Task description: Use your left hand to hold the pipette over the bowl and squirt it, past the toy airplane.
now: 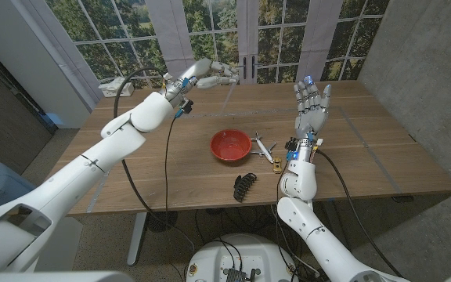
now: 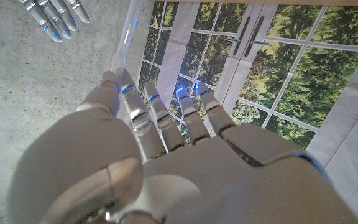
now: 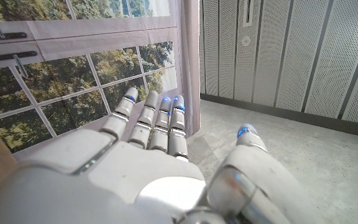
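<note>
The left hand (image 1: pixel 207 73) is raised above the far edge of the surface (image 1: pixel 171 168), near the middle of that edge, at the end of an arm that reaches diagonally up from the near left. Its fingers (image 2: pixel 157 115) lie close together and stretch to the right, roughly level. In the left wrist view a clear pipette (image 2: pixel 124 38) runs out past the fingertips, held against the fingers on the thumb side; the exact grip is hidden behind the back of the hand. In the head view the pipette shows only faintly, running down from the fingertips against the table top.

The right hand (image 1: pixel 312 106) stands upright above the right part of the surface, forearm near vertical, fingers spread and pointing up, holding nothing. In the right wrist view its fingers (image 3: pixel 157 118) reach forward side by side with the thumb set apart. The same hand shows from the left wrist view as a row of fingertips (image 2: pixel 53 15).

The red bowl (image 1: pixel 231 146) sits at the middle of the surface, well apart from the left hand and nearer the near edge. The toy airplane (image 1: pixel 264 149) lies just beside the bowl, on the side toward the right edge, close to the right forearm. A black hair clip (image 1: pixel 244 186) lies near the near edge, in front of the bowl.
</note>
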